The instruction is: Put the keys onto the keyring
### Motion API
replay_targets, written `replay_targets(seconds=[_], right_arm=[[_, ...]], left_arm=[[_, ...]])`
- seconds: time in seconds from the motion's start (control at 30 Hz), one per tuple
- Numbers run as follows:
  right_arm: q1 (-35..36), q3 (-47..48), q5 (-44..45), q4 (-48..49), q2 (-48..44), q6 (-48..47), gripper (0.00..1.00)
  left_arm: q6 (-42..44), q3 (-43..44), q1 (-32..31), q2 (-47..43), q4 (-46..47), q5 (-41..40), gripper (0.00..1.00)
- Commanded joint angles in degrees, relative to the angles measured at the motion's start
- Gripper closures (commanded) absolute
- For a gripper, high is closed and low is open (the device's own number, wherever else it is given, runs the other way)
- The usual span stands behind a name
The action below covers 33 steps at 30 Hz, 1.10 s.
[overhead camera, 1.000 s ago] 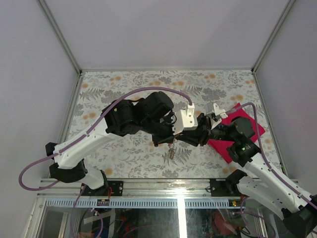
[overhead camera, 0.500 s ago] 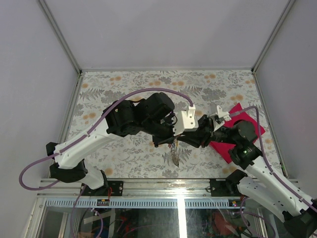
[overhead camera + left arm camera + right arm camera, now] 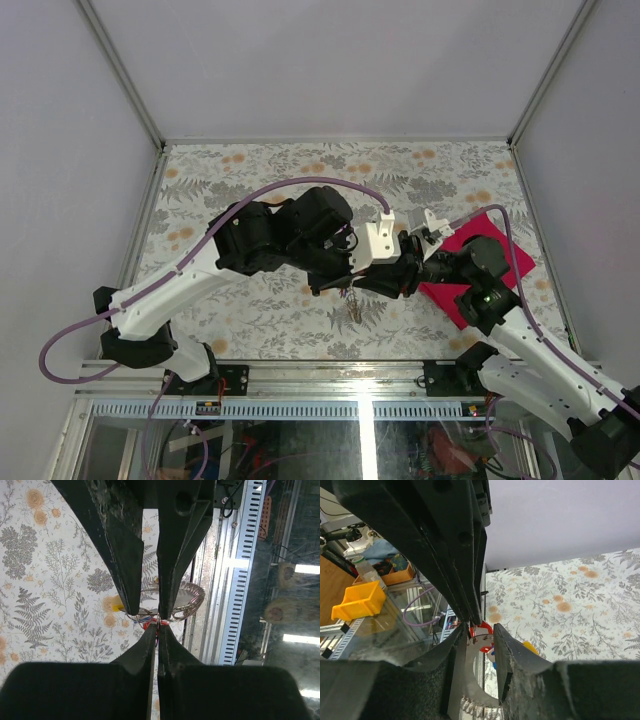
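Both grippers meet above the table's front middle. My left gripper (image 3: 158, 628) (image 3: 344, 284) is shut, its tips pinching at the red key (image 3: 149, 624) (image 3: 483, 629). My right gripper (image 3: 481, 639) (image 3: 376, 281) reaches in from the opposite side, its jaws standing partly apart across the silvery keyring (image 3: 189, 601) (image 3: 471, 679) but not yet shut on it. A yellow key head (image 3: 117, 604) (image 3: 530, 647) hangs beside the ring. In the top view the keys (image 3: 353, 306) dangle below the two grippers. No black key shows.
A magenta cloth (image 3: 503, 238) lies on the flowered table (image 3: 230, 160) at the right, under the right arm. The metal rail (image 3: 300, 368) of the near edge runs just in front of the grippers. Grey walls close the left, the back and the right.
The right wrist has shifted slightly left, closer to the left gripper. The dangling keys swung down and back up. Both grippers' jaws stay as they were.
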Motion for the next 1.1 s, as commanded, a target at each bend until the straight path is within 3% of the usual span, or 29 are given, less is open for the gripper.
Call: replay_targets(seconds=[0.0, 0.1, 0.33, 0.43, 0.6, 0.8, 1.07], right_arm=[[0.2, 2.2, -1.7, 2.0, 0.2, 0.7, 0.66], [0.2, 2.4, -1.9, 1.8, 0.5, 0.6, 0.69], [0.2, 2.3, -2.2, 1.9, 0.8, 0.8, 0.84], [0.3, 2.2, -2.9, 1.7, 1.0, 0.8, 0.99], [0.4, 2.0, -0.7, 1.7, -1.0, 0.2, 1.0], [0.4, 2.2, 3.9, 2.7, -4.7, 1.2, 1.0], [0.4, 2.5, 4.8, 6.2, -6.4, 4.0, 1.0]], left_arm=[[0.6, 1.6, -0.3, 0.3, 1.0, -0.2, 1.0], [0.7, 1.6, -0.4, 0.4, 1.1, -0.1, 1.0], [0.7, 1.8, -0.5, 0.7, 1.2, -0.1, 1.0], [0.6, 1.9, -0.5, 0.5, 1.5, -0.5, 1.0], [0.3, 1.0, -0.6, -0.9, 3.9, -0.9, 0.99], [-0.8, -4.6, -0.5, -5.9, 11.5, -0.7, 0.79], [-2.6, -15.1, -0.6, -14.9, 24.8, 2.7, 0.77]])
